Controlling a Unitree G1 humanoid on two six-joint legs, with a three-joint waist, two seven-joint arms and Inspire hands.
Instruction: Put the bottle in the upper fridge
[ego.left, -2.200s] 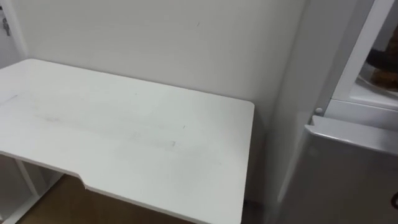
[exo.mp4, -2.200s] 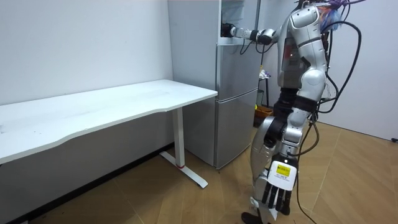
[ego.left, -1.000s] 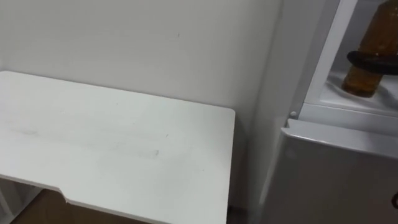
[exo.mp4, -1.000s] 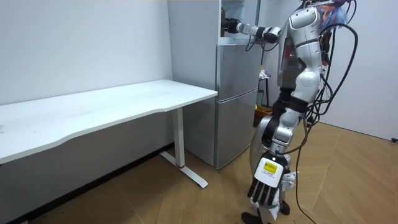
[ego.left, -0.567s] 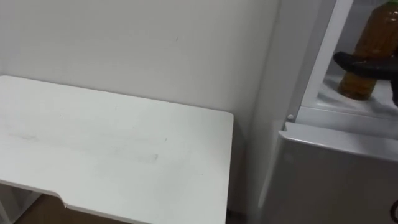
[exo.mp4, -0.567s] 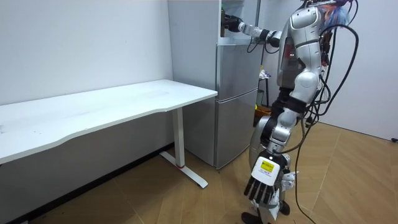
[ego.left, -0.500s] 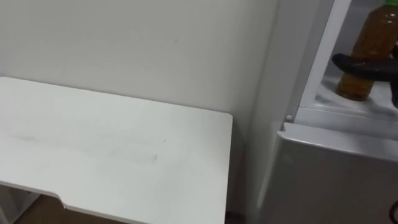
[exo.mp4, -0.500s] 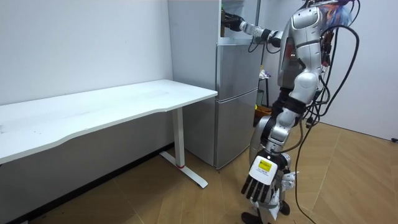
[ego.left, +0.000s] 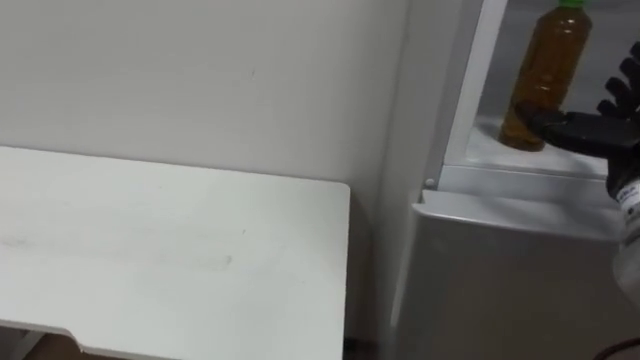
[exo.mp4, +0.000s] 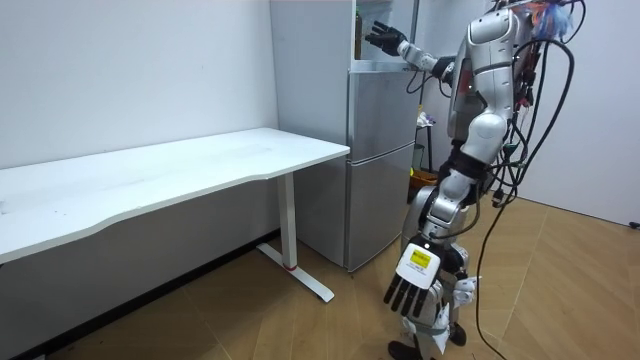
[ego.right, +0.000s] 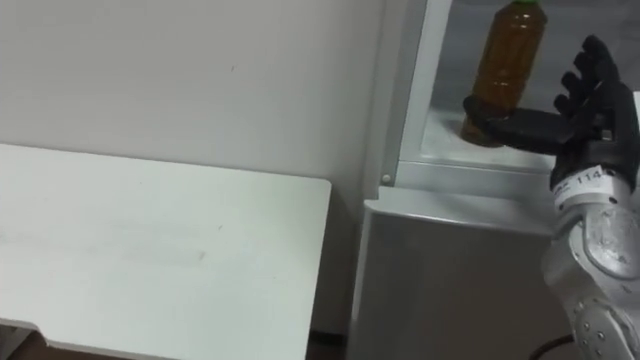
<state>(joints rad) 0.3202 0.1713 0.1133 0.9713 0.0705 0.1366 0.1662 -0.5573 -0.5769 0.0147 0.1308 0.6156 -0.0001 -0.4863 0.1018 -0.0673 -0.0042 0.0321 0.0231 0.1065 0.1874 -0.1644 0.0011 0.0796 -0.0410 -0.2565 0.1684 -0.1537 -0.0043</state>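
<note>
Bottle (ego.left: 541, 75) upright in upper fridge (ego.left: 468, 90), right hand (ego.right: 598, 115) spread beside it

The right hand (exo.mp4: 384, 38) hovers, fingers spread, at the fridge (exo.mp4: 375, 150).

1. The right hand (ego.right: 598, 118) is raised a little above shoulder height, its arm stretched forward from the body.
2. Its fingers are straight and spread, pointing forward and slightly upward, and the thumb sticks out sideways to the left.
3. The left hand (exo.mp4: 409, 289) hangs low beside the legs on a straight arm, fingers straight and pointing down.
</note>
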